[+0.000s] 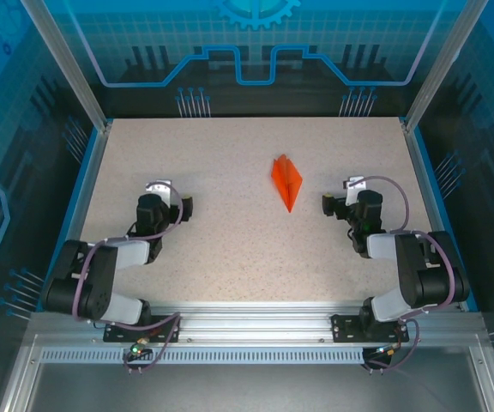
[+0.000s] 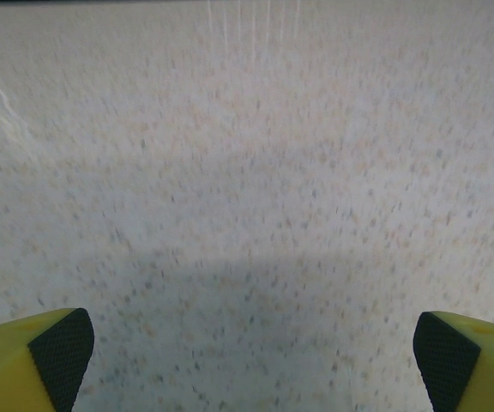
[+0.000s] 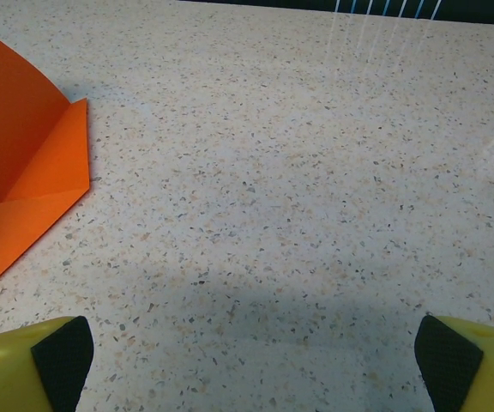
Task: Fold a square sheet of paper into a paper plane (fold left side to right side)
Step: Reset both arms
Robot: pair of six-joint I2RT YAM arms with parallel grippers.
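My left gripper [image 1: 186,206] and my right gripper [image 1: 327,203] both sit low over the speckled worktop [image 1: 230,257], jaws spread wide and holding nothing. The paper plane [image 1: 286,180], a slim orange dart, lies flat on the worktop between them. It is nearer my right gripper, apart from both, and lies lengthwise away from my bases.

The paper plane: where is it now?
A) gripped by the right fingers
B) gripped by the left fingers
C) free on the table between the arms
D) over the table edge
C: the paper plane lies on the table, and the left fingers and the right fingers stand open and empty.
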